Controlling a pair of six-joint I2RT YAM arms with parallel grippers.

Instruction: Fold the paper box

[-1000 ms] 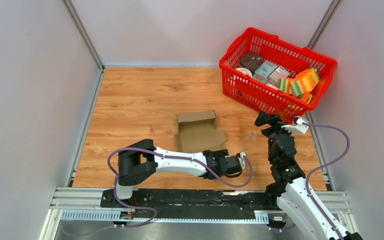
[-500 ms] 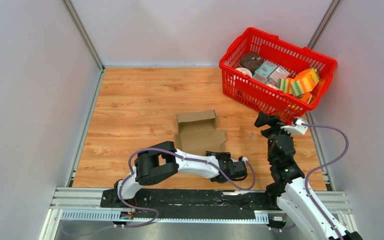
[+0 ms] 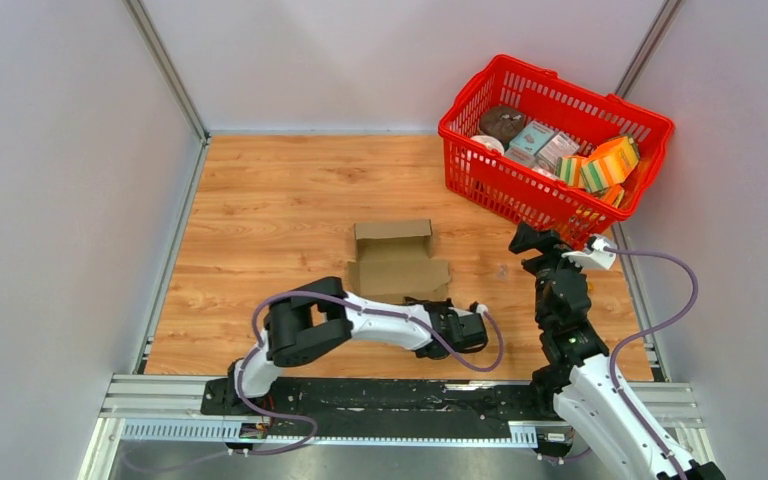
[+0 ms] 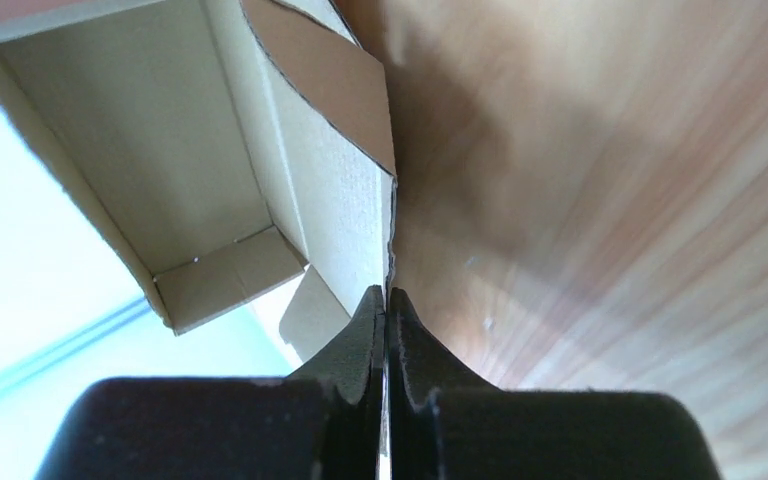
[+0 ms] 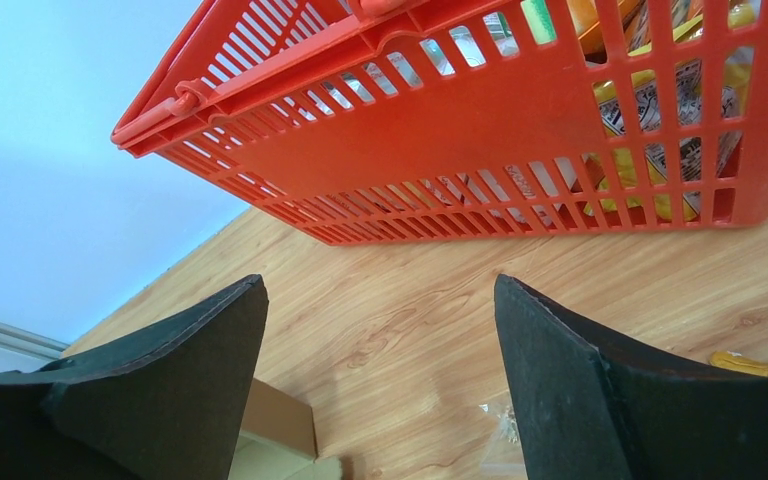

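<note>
The paper box (image 3: pixel 395 265) is plain brown cardboard, half folded, lying mid-table with its back wall raised. My left gripper (image 3: pixel 438 304) reaches it from the near right. In the left wrist view the box (image 4: pixel 210 170) opens away from me, and the left gripper (image 4: pixel 387 292) is shut with the thin edge of a side flap running in between its fingertips. My right gripper (image 3: pixel 522 238) hovers to the box's right, just in front of the basket. Its jaws (image 5: pixel 380 282) stand wide open and hold nothing. A corner of the box (image 5: pixel 280 420) shows at lower left there.
A red plastic basket (image 3: pixel 550 75) with colourful packages sits tilted at the back right, and its wall (image 5: pixel 460 120) is close ahead of the right gripper. A small clear plastic scrap (image 5: pixel 505 425) lies on the wood. White walls close three sides.
The left gripper has closed from open to shut at the box's near right flap, and its elbow has drawn in. The box's near edge shifted slightly. The right arm stayed put.
</note>
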